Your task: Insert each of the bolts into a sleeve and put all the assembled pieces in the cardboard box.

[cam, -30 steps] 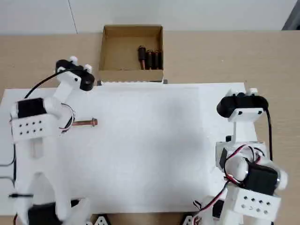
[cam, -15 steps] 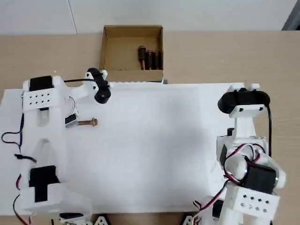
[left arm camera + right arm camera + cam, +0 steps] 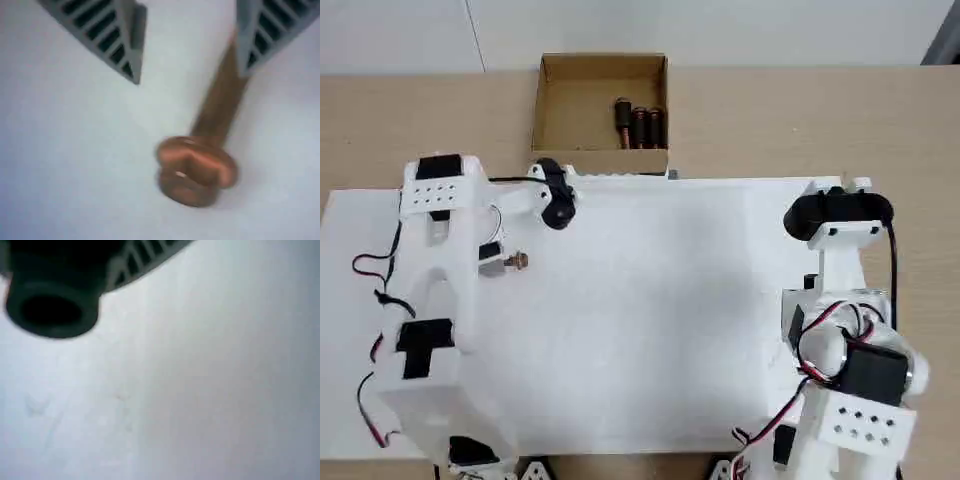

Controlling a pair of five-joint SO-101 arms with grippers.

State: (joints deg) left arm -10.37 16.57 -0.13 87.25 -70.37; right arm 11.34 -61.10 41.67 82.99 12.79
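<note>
Okay so the left jaws are spread open, low over the white surface [image 3: 660, 320], and the copper-coloured bolt [image 3: 200, 167] lies flat on it right at them. Its shank runs in by one finger [image 3: 265, 30], though I can't tell if they touch. The other finger sits off to the side, clear of it. The flanged head pokes out past the tips, so nothing is gripped there.

The right jaws are clamped on a black sleeve [image 3: 50, 330], with a ribbed finger alongside it and the open end held clear above the surface. The cardboard box [image 3: 575, 115] sits just beyond the left jaws and well apart from the right ones. Three assembled pieces [image 3: 640, 125] lie side by side inside.
</note>
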